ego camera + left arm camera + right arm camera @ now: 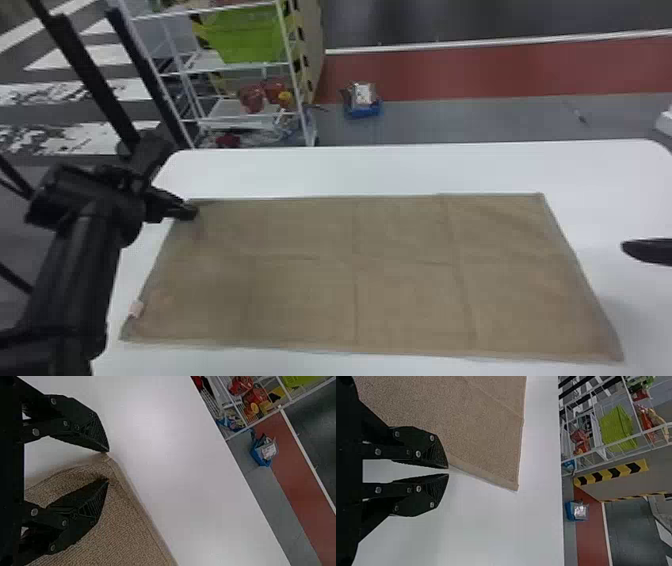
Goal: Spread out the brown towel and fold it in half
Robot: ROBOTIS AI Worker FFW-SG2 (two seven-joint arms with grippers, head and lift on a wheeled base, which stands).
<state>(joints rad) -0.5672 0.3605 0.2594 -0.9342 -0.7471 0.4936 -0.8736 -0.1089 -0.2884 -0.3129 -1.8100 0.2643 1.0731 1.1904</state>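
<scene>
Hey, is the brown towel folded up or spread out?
Spread out: the brown towel lies flat and wide across the white table, with faint creases running over it.

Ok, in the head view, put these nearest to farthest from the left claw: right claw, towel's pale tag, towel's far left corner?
1. Far left corner: at the left claw
2. Pale tag: on the left edge
3. Right claw: far off, right side

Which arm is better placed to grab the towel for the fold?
Left, I'd judge: the left gripper is open at the far left corner of the brown towel, while the right gripper sits off the towel's right side.
</scene>
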